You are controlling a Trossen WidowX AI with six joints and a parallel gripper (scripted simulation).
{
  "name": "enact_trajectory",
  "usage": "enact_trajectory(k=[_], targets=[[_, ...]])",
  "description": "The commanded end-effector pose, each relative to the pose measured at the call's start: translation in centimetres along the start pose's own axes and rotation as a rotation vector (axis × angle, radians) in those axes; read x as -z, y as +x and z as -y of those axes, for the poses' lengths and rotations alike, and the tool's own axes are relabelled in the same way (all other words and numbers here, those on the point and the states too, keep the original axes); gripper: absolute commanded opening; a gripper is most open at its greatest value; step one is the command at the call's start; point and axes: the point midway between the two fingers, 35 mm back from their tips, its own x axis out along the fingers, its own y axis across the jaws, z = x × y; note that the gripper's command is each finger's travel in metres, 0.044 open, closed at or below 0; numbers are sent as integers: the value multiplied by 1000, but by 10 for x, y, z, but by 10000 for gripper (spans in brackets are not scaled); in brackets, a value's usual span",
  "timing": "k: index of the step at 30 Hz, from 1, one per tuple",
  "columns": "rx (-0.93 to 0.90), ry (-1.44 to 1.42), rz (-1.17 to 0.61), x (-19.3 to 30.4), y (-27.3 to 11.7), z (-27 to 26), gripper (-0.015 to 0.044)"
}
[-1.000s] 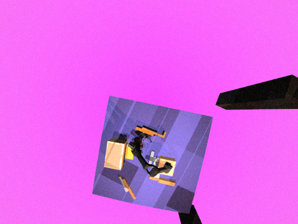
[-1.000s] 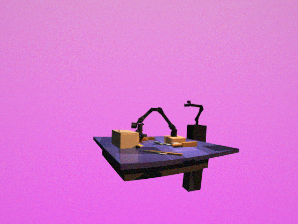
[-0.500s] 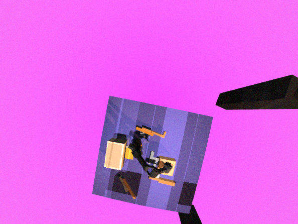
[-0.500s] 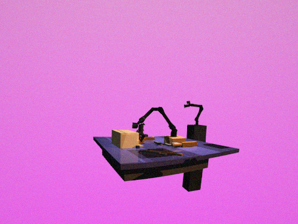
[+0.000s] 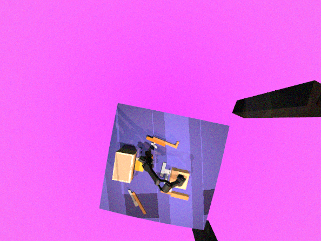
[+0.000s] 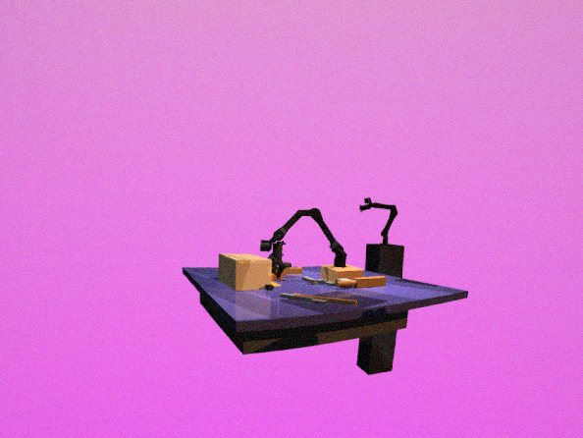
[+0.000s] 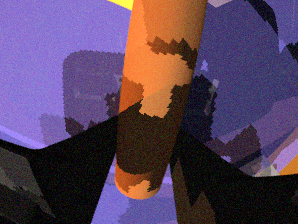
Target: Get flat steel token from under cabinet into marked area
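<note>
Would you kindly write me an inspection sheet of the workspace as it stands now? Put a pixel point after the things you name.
Surface: blue-violet table (image 5: 178, 213) (image 6: 294, 311), banded with light and shadow.
Job's things: tan cabinet (image 5: 124, 167) (image 6: 252, 271) upright; yellow marked area (image 5: 139, 166) partly covered by the arm in the top view; token: nothing seen.
Clutter: orange hooked tool (image 5: 159, 141) beyond the hand; orange-and-grey tool (image 5: 139, 203) lying on the near side; light grey T-shaped piece (image 5: 164, 168) beside the arm's tan base block (image 5: 185, 185); orange block (image 5: 179, 195) (image 6: 371, 281) beside that base block.
Gripper: hand (image 7: 145, 127) shut on an orange rod-like handle (image 7: 162, 60); its far end is out of frame.
Cables: nothing seen.
Surroundings: plain pink; second black arm (image 6: 388, 206) on a dark pedestal (image 6: 398, 260).
</note>
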Motion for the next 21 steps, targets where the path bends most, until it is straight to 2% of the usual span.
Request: enact_trajectory(k=[1,21], targets=[[-13,-3,4,-1,1,-8,0],[-14,-3,4,-1,1,-27,0]])
